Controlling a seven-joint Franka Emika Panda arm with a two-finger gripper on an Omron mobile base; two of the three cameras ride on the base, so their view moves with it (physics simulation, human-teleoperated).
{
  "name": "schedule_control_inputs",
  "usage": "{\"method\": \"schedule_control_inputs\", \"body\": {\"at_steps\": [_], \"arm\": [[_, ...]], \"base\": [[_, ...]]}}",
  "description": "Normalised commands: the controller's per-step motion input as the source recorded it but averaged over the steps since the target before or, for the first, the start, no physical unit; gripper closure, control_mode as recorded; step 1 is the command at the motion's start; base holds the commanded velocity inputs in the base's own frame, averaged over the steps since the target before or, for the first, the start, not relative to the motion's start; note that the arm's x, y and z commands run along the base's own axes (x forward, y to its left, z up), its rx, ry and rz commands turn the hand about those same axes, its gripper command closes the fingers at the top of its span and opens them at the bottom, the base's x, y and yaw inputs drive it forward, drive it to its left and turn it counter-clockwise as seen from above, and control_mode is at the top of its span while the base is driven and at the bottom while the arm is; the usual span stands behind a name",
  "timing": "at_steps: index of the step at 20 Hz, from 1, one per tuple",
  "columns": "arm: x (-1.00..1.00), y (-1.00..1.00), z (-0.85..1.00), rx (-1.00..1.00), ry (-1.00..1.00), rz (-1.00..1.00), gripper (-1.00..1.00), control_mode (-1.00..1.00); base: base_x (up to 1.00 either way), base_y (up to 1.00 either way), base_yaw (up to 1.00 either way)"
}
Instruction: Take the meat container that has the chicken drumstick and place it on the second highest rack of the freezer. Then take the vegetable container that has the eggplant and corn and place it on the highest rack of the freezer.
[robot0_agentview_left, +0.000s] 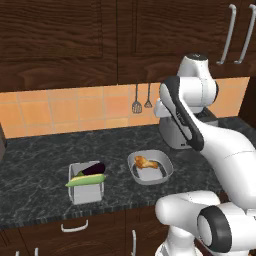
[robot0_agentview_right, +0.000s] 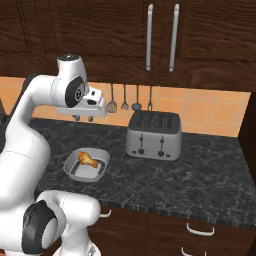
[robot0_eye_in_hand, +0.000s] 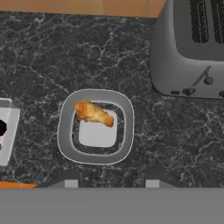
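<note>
Vegetable container (robot0_agentview_left: 87, 183): a square grey tub at the left of the dark marble counter (robot0_agentview_left: 40, 155), holding a dark eggplant (robot0_agentview_left: 93, 169) and a pale green ear of corn (robot0_agentview_left: 86, 180) lying across it. In the hand view only one edge of it enters the left border.
Meat container (robot0_eye_in_hand: 96, 126): a rounded grey dish just right of the vegetable tub, apart from it, near the counter's front edge.
Chicken drumstick (robot0_eye_in_hand: 93, 113): lies inside the meat container, toward its far side.
Gripper (robot0_agentview_right: 83, 118): hangs high above the meat container, pointing down, touching nothing.
Jaws: the two tips stand apart at the bottom of the hand view, wider than a narrow gap, with nothing between them. The base views show them too small to judge the gap.
Toaster (robot0_agentview_right: 153, 135): a silver four-slot one to the right of the dish, by the wall; the arm covers most of it in the left base view, and the hand view cuts it off at the top right.
Hanging utensils (robot0_agentview_right: 123, 98): on the tiled wall behind; they include a slotted spatula and a ladle.
</note>
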Motion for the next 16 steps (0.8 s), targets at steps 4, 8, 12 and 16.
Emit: {"method": "schedule_control_inputs", "body": {"at_steps": [4,8,12,16], "arm": [[-0.65,-0.04,-0.07,0.05,-0.04,0.0,-1.0,-1.0],[-1.0,-0.39,-0.5,0.1,-0.06,-0.04,-1.0,-1.0],[-0.67,-0.3,-0.85,0.01,0.07,-0.4,-1.0,-1.0],[-0.04,-0.16,-0.74,-0.01,0.12,-0.47,-1.0,-1.0]], "base": [[0.0,0.0,0.0],[0.0,0.0,0.0],[0.0,0.0,0.0],[0.0,0.0,0.0]]}}
